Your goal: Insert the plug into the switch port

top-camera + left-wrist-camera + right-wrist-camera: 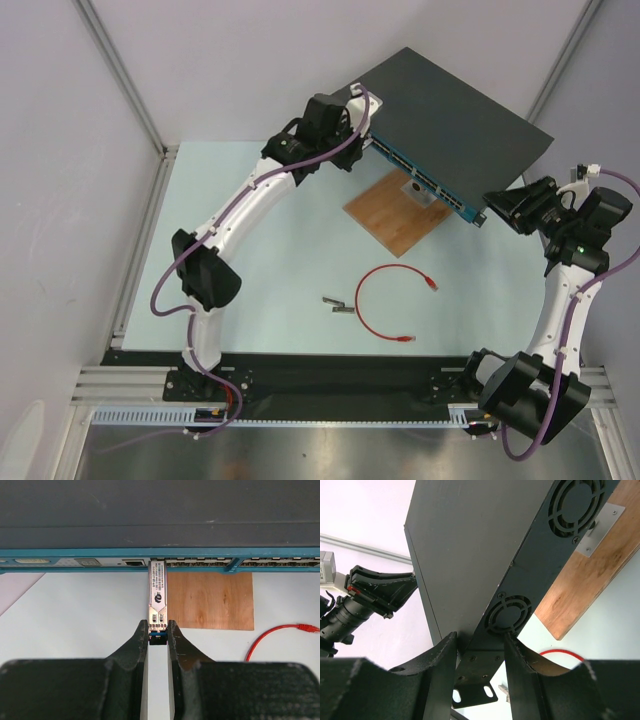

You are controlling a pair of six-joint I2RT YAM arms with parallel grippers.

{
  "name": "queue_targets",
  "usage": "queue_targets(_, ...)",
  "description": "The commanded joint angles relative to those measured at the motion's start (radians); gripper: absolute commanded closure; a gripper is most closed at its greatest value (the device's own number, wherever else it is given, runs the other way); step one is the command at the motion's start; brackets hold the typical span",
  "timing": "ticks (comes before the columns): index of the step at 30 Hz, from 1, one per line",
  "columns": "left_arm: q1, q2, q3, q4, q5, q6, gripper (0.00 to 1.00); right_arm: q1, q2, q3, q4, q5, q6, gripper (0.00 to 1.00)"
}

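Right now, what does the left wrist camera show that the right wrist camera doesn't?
Only the left wrist view shows the plug, pinched at its rear end by the left hand, its nose at the port row of the switch. Only the right wrist view shows the fan grilles, the mounting bracket and the right hand clasping that end of the switch. Both show the switch, the wooden board and the red cable.
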State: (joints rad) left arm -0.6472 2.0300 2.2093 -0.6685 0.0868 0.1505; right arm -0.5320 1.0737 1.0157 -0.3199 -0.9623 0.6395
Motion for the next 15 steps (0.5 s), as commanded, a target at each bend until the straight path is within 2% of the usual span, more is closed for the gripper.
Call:
queue_targets(1, 0.006, 0.001, 0.064, 0.023, 0.025, 0.000, 1.00, 0.061, 0.009, -0.006, 0.097, -0.004, 0.005, 1.00)
queue_targets(15, 0.004, -0.004, 0.072, 0.026, 0.037, -0.003, 1.00, 0.076, 0.008, -0.012, 0.107, 0.002, 0.008, 1.00)
